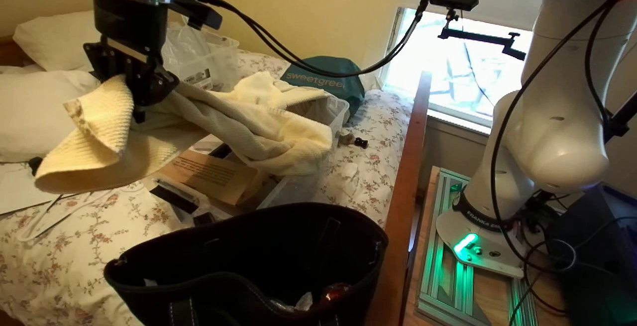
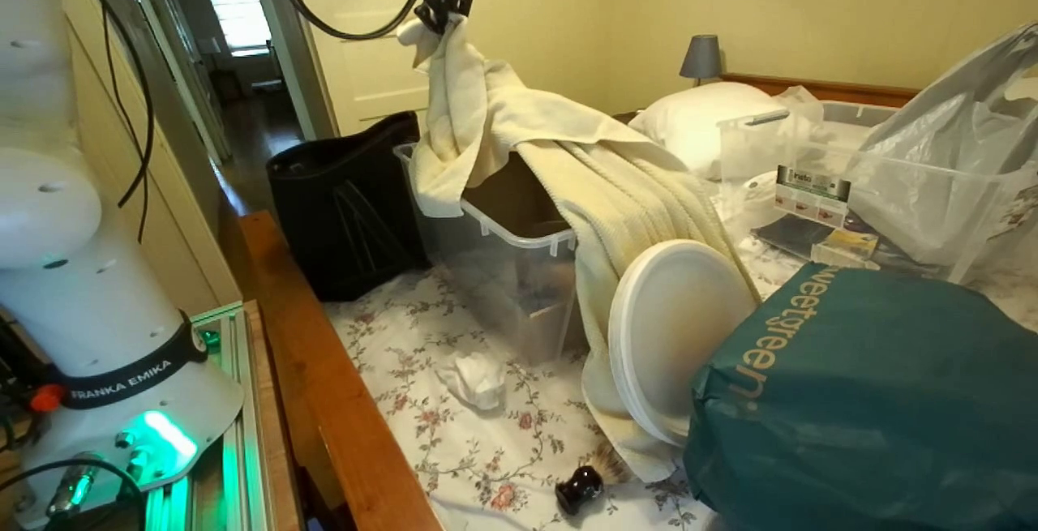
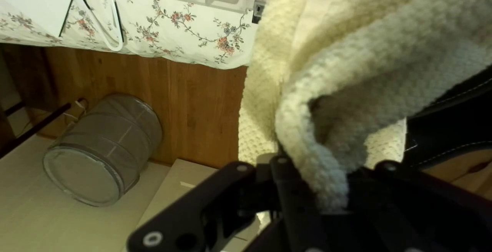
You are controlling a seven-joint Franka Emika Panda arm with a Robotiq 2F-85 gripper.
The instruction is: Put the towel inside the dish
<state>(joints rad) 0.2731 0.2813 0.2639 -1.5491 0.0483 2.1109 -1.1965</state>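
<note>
One fold of towel (image 2: 628,182) we hold clamped in our claw (image 2: 443,22); below it, the rest drapes across the bin (image 2: 499,271); we should lift slowly, since the lid (image 2: 681,336) may snag

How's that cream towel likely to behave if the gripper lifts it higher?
The towel looks floppy: it sags in folds from the gripper. Its thick, textured weave probably won't slip easily. Its lower end, beside the round lid, may snag there.
</note>
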